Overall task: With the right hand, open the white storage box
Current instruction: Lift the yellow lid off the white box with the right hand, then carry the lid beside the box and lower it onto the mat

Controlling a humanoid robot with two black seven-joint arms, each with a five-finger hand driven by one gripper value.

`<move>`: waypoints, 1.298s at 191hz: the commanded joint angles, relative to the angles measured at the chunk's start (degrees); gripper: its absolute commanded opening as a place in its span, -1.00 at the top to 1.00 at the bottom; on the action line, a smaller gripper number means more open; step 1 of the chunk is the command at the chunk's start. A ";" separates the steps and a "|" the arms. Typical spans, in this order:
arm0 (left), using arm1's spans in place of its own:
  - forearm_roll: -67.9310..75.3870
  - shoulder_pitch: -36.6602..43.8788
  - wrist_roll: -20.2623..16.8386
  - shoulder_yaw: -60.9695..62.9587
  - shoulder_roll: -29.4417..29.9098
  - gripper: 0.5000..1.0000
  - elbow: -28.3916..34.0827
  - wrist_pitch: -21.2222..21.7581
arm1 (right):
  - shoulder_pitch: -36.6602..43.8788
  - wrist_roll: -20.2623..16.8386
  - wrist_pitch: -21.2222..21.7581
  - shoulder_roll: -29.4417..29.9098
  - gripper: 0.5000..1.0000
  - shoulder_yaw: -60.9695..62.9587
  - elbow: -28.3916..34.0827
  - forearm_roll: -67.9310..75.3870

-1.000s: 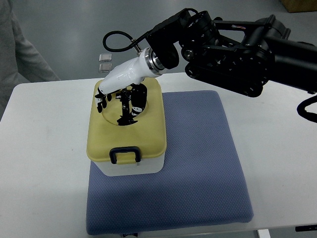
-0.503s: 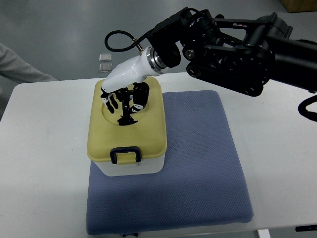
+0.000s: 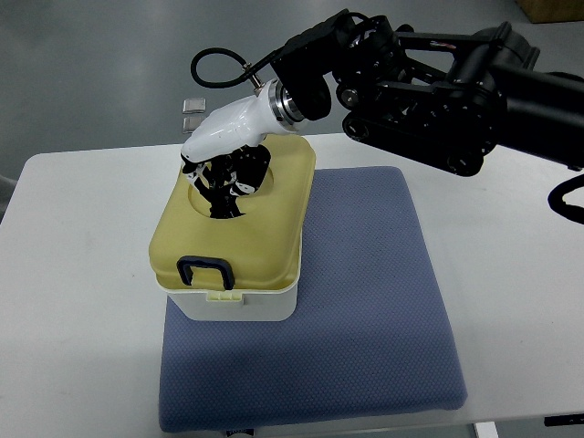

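Observation:
The white storage box stands on the far left part of a blue mat. Its yellow lid has a black latch handle at the front and a round recess on top. My right hand, white-shelled with black fingers, reaches down into that recess, fingers curled on the lid's grip. The lid sits lifted and skewed to the left, overhanging the box's left side near the front, with a cream clip showing under the latch. The black right arm comes in from the upper right. No left arm shows.
The mat lies on a white table, with bare mat to the right of the box. Two small silver squares lie on the grey floor beyond the table's far edge.
The lid has come up off the box and twisted, its front end swung to the left. My right hand rose slightly with it, fingers deeper in the recess. A sleeve at the left edge is gone.

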 commanded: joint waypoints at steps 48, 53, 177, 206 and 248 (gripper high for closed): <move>0.00 -0.01 0.00 0.00 0.00 -1.00 0.00 0.00 | -0.31 0.83 -7.79 -1.24 1.00 3.93 -2.10 0.78; 0.00 -0.01 0.00 0.00 0.00 -1.00 0.00 0.00 | -0.40 0.83 -8.23 -1.50 1.00 4.28 -2.45 0.87; 0.00 -0.01 0.00 0.00 0.00 -1.00 0.00 0.00 | -8.75 -2.95 -9.38 -12.75 1.00 13.16 -12.30 5.62; 0.00 -0.01 0.00 0.00 0.00 -1.00 0.00 0.00 | -11.13 -3.65 -8.94 -15.12 1.00 12.72 -12.39 5.53; 0.00 -0.01 0.00 0.00 0.00 -1.00 0.00 0.00 | -15.87 -3.83 -8.85 -17.67 1.00 11.40 -12.47 4.65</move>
